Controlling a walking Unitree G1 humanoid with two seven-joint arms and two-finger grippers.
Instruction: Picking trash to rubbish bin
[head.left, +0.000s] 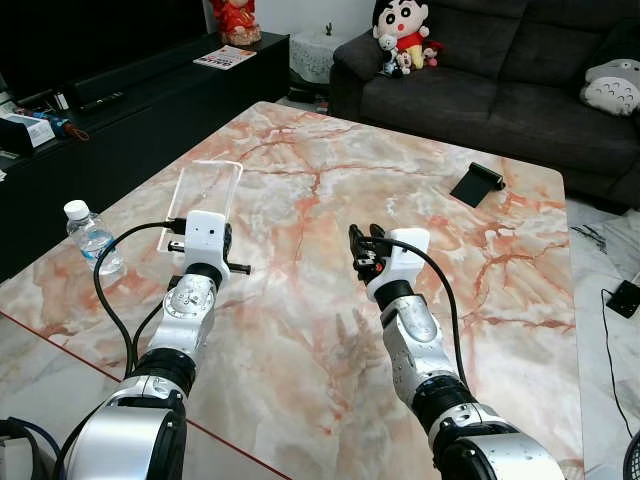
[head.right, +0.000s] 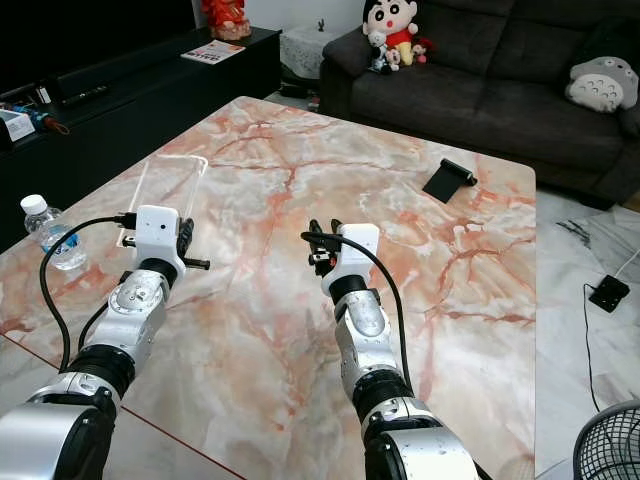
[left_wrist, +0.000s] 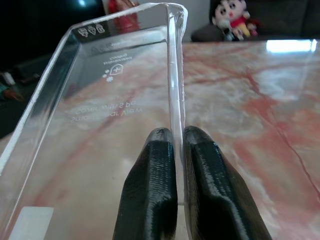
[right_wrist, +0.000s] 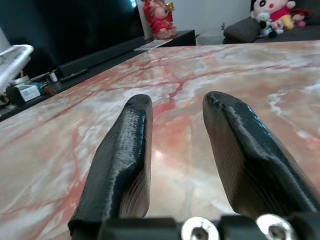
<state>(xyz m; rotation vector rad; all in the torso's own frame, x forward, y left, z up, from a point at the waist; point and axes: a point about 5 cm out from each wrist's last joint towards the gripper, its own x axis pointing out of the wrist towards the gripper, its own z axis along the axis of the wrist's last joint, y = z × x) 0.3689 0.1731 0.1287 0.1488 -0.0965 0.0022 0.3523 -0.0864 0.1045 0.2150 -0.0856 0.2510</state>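
Marble table (head.left: 300, 330), dark sofa (head.left: 500, 90), water bottle (head.left: 92, 238)

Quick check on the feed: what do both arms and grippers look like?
Two silver, segmented arms with black joint rings. Each wrist carries a white boxy housing, fed by a looping black cable. Left gripper and right gripper each have two long, black, textured fingers; silver screws sit at the right gripper's base.
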